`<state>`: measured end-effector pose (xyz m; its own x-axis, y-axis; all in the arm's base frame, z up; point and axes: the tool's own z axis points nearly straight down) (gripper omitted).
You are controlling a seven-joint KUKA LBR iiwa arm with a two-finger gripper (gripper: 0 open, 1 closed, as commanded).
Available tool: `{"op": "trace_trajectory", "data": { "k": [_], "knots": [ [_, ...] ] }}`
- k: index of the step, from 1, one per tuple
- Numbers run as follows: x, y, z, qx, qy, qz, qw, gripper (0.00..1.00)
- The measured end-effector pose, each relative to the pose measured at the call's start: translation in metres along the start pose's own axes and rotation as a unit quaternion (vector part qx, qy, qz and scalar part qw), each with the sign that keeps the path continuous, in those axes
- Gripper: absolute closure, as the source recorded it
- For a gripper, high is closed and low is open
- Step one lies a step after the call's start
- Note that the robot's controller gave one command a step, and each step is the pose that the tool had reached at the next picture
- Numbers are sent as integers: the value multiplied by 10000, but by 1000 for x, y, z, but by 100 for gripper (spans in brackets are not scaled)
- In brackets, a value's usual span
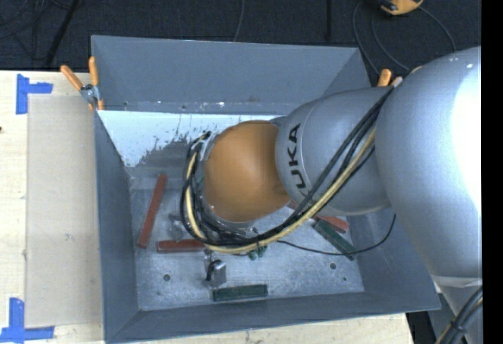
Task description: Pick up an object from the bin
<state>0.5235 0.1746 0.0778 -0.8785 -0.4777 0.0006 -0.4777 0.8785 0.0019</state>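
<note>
My gripper (214, 268) reaches down from under the orange wrist cover to the bin floor near the front middle. A dark green flat bar (240, 293) lies just in front of it, close to the bin's front wall. A reddish-brown flat stick (179, 245) lies on the floor just to the gripper's left and slightly behind it. A second reddish-brown stick (152, 209) rests slanted against the left slope. Nothing shows held in the gripper.
At the right of the floor a dark green strip (335, 238) lies beside a small red piece (336, 222), partly under the arm. The arm and its orange cover and cables hide the bin's middle and right.
</note>
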Motion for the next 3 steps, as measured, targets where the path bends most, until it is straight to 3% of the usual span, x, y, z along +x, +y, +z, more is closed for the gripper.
{"op": "trace_trajectory", "data": {
  "k": [1,2,3],
  "knots": [
    [-13,-16,4,2,-7,-804,9968,100],
    [-13,-17,4,3,-1,-794,9968,100],
    [-38,-18,-195,4,1,-750,9972,100]
  ]
}}
